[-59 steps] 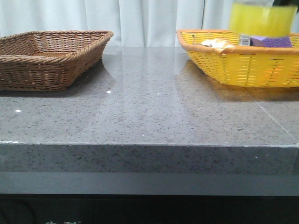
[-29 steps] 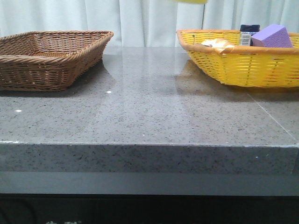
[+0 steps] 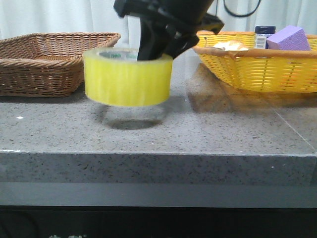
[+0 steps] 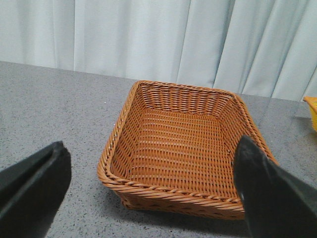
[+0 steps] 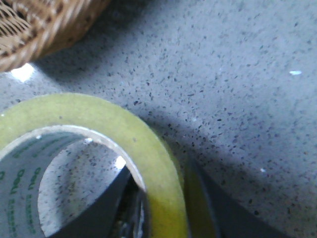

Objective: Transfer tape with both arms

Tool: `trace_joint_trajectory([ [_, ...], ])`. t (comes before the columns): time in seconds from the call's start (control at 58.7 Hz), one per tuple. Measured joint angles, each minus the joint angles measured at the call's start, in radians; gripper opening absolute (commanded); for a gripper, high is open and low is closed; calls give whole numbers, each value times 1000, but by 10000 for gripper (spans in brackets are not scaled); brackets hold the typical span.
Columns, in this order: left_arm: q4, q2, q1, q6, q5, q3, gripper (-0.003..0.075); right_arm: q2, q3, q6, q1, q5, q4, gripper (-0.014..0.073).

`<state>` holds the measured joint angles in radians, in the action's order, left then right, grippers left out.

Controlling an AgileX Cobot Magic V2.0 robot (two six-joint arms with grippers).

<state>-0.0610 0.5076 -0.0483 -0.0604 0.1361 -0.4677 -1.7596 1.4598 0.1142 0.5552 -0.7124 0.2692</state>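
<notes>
The tape [image 3: 128,79], a thick yellow roll with a white core and green lettering, hangs just above the grey table near its middle. My right gripper [image 3: 157,49] comes down from above and is shut on the roll's wall, one finger inside the core and one outside. In the right wrist view the roll [image 5: 129,144] fills the lower left, pinched between my fingers [image 5: 163,218]. My left gripper [image 4: 148,198] is open and empty, its fingers [image 4: 34,183] wide apart in front of the brown wicker basket [image 4: 119,176].
The brown wicker basket [image 3: 29,74] stands at the back left. A yellow basket [image 3: 257,74] at the back right holds a purple block [image 3: 291,37], a dark-capped bottle [image 3: 263,35] and a shiny packet. White curtains hang behind the table.
The tape was above the yellow basket, then almost out of the top of the view. Now my right gripper has brought it leftward and down over the table's middle.
</notes>
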Motion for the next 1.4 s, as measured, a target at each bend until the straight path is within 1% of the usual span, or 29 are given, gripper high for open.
trace_joint_trajectory([
  [0.119, 0, 0, 0, 0, 0, 0, 639, -27, 0, 2, 0, 14, -8, 216],
  [0.187, 0, 0, 0, 0, 0, 0, 639, -36, 0, 2, 0, 17, -14, 230],
  [0.239, 0, 0, 0, 0, 0, 0, 639, -40, 0, 2, 0, 18, -16, 261],
  [0.358, 0, 0, 0, 0, 0, 0, 639, -40, 0, 2, 0, 28, -16, 377],
  [0.409, 0, 0, 0, 0, -2, 0, 639, -40, 0, 2, 0, 33, -16, 407],
  [0.562, 0, 0, 0, 0, 0, 0, 639, -40, 2, 2, 0, 37, -16, 414],
  [0.716, 0, 0, 0, 0, 0, 0, 639, -7, 42, 2, 0, 30, -16, 408],
  [0.784, 0, 0, 0, 0, 0, 0, 639, 24, 71, 2, 0, 30, -16, 367],
  [0.818, 0, 0, 0, 0, 0, 0, 639, 42, 84, 2, 0, 30, -16, 325],
  [0.971, 0, 0, 0, 0, 0, 0, 639, 97, 115, 2, 0, 30, -16, 78],
  [1.074, 0, 0, 0, 0, 0, 0, 639, 109, 115, 0, 0, 30, -16, -12],
  [1.159, 0, 0, 0, 0, 0, 0, 639, 117, 115, 0, -6, 30, -16, -36],
  [1.244, 0, 0, 0, 0, 0, 0, 639, 133, 115, 0, -29, 26, -16, -38],
  [1.329, 0, 0, 0, 0, 0, 0, 639, 165, 115, 0, -74, 18, -16, -38],
  [1.397, 0, 0, 0, 0, 0, 0, 639, 213, 109, 0, -135, 17, -16, -38],
])
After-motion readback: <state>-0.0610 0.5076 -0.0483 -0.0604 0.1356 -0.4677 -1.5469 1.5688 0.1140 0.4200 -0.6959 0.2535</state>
